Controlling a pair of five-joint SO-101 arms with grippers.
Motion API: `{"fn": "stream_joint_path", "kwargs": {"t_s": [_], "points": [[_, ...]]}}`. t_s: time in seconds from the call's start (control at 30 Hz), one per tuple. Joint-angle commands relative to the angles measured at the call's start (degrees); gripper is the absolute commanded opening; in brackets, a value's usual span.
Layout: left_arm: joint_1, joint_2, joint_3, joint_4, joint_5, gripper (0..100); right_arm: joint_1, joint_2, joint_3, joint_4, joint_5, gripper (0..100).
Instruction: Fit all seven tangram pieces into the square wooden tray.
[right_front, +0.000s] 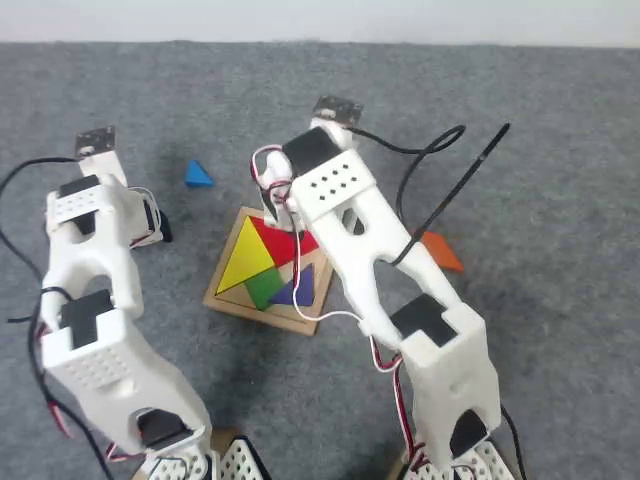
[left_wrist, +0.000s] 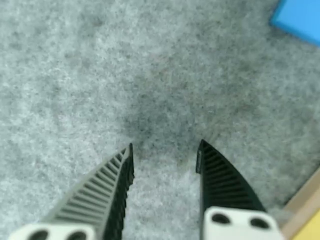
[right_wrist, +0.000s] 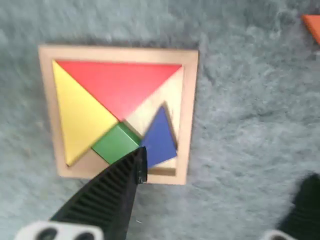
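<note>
Near the middle of the grey counter (right_front: 520, 120), a square wooden tray (right_front: 258, 312), turned cornerwise to the near edge. Inside it, four pieces lying flat: a large red triangle (right_wrist: 120, 82) along one side, a large yellow triangle (right_wrist: 80, 120) edge to edge with it, a green square (right_wrist: 116, 144) touching the yellow, and a dark blue triangle (right_wrist: 160, 137) just beside the square, with bare wood around it. Out on the counter, toward the far edge and left of the tray, a small light blue triangle (right_front: 198, 175); right of the tray and well apart, an orange piece (right_front: 442, 252). Left hand (left_wrist: 165, 155) released, grasping nothing, fingers spread over bare counter, with the light blue triangle and a corner of the tray both near. Right hand (right_wrist: 223, 167) likewise released and spread wide, empty, above the tray's edge by the dark blue triangle.
</note>
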Motion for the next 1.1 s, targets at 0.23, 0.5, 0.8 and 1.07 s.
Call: {"fn": "stream_joint_path", "kwargs": {"t_s": [0.23, 0.5, 0.8, 1.07], "points": [[0.0, -4.0, -0.4, -0.6, -1.8, 20, -3.3, -2.1, 5.5, -4.0, 14.0, 3.4], [0.0, -4.0, -0.4, -0.6, -1.8, 20, -3.3, 7.1, 8.4, -16.2, 14.1, 0.6], [0.0, -4.0, -0.4, -0.6, -1.8, 20, -3.1, 7.8, 11.0, -16.0, 14.1, 0.6], [0.0, -4.0, -0.4, -0.6, -1.8, 20, -7.6, 7.5, 13.1, -14.2, 13.8, 0.6]]}}
